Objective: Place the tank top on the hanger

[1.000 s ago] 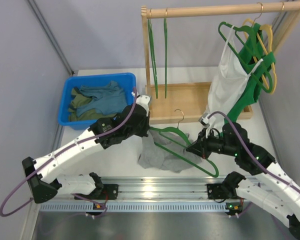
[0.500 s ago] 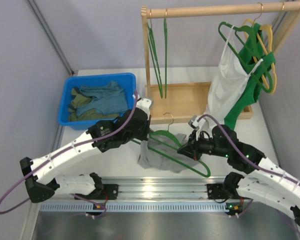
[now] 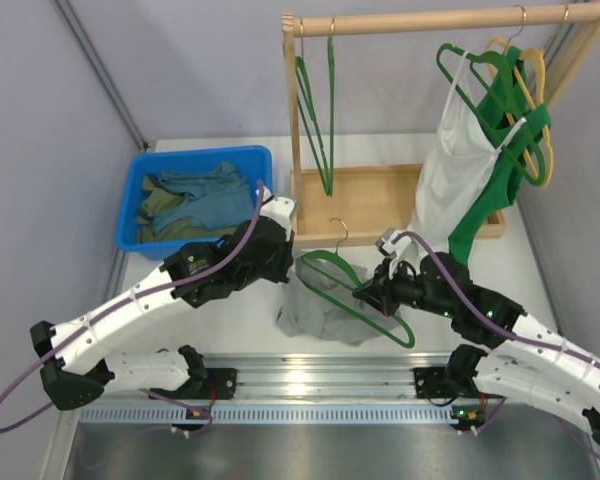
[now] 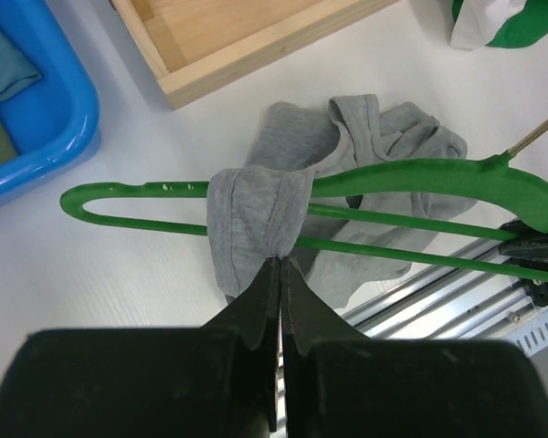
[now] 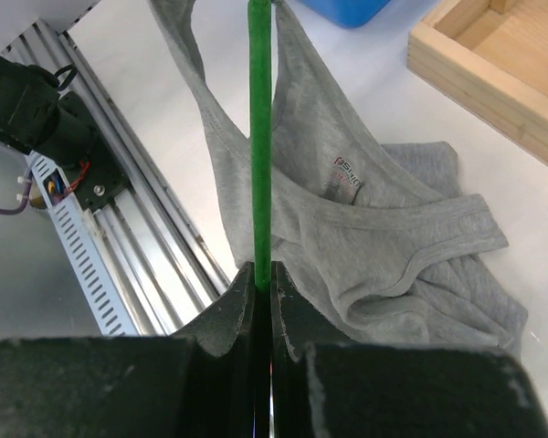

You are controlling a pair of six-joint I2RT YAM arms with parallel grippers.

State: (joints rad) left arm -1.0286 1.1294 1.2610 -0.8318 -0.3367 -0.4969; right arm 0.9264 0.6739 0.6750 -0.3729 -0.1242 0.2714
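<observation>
1. At the far left a blue bin [image 3: 130, 215] holds teal and olive clothes, well apart from my work.
2. My left gripper [image 4: 280, 265] is pinched shut on a fold of the grey tank top [image 4: 256, 214], with no gap between the fingertips.
3. That fold wraps over both bars of the hanger [image 4: 420, 175] near its rounded left end. The rest of the tank top lies bunched on the table [image 3: 235, 320], beneath and behind the hanger.
4. The hanger lies across the middle, with its gold hook pointing toward the wooden rack [image 3: 365, 200].
5. My right gripper [image 5: 261, 272] is clamped tight on a thin green bar of the hanger, which runs straight away from the fingers over the grey cloth.
6. At the far right a white top [image 3: 445, 180] hangs from the rack among other hangers.
</observation>
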